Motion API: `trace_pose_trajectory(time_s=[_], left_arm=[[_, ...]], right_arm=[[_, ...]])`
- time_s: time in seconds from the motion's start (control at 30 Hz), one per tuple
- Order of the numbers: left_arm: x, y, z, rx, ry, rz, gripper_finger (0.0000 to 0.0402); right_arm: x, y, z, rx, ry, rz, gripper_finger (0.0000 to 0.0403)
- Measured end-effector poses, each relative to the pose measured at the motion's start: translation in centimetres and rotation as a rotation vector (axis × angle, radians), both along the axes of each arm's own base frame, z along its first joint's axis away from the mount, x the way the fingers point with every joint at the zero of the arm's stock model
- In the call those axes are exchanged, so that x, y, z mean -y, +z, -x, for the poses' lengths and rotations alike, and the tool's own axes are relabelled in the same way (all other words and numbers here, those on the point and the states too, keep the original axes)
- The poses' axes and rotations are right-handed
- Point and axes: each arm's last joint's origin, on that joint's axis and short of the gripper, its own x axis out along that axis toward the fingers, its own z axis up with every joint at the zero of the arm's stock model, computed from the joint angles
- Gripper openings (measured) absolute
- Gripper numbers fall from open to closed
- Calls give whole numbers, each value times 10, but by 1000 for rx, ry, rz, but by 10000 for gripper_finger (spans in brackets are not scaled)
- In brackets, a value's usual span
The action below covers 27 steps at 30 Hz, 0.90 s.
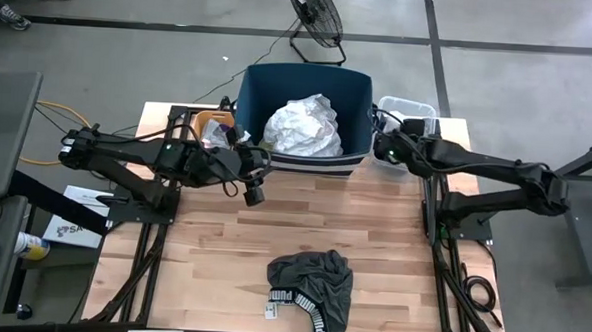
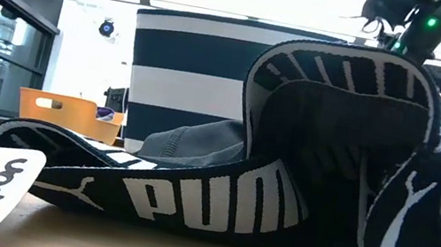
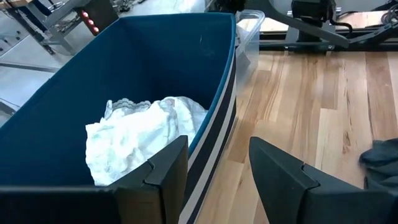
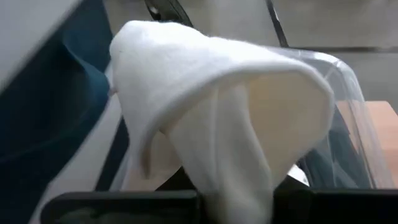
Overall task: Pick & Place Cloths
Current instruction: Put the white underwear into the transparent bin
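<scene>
Right now the right gripper [image 1: 385, 150] sits at the far right of the table [image 1: 392, 250], just beside the navy bin [image 1: 354, 88] and over a clear plastic tub [image 1: 411, 107], its jaws pinched together on a thin white cloth [image 4: 217, 118] that droops over them in a soft hood. Limp and light as it is, I'd guess it will trail and could snag the bin's rim, so it wants lifting well clear before release. The left gripper [image 1: 252, 189] hangs at the bin's near left corner with its jaws partly apart and nothing between them. Inside the bin a crumpled white garment [image 1: 305, 126] already lies. Near the front edge of the table, the dark shorts with the lettered waistband [image 1: 311, 287] lie in a heap; the waistband looks the firmest place to pinch. Between shorts and bin the wood is bare, giving plenty of room, while an orange tray [image 1: 214, 116] crowds the far left corner.
</scene>
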Motion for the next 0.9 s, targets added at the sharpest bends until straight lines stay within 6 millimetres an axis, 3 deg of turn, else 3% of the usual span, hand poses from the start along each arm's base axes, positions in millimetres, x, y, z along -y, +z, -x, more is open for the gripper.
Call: trace_pose_trajectory(time_s=[0.37,0.53,0.9], left_arm=[[0,0,0,0,0,0,166],[0,0,0,0,0,0,166],[0,0,0,0,0,0,166]], right_arm=[[24,-22,-5,-239,26,-86,29],[31,-27,-5,-270,64,-151,31],[32,-26,-4,-237,76,-181,119]])
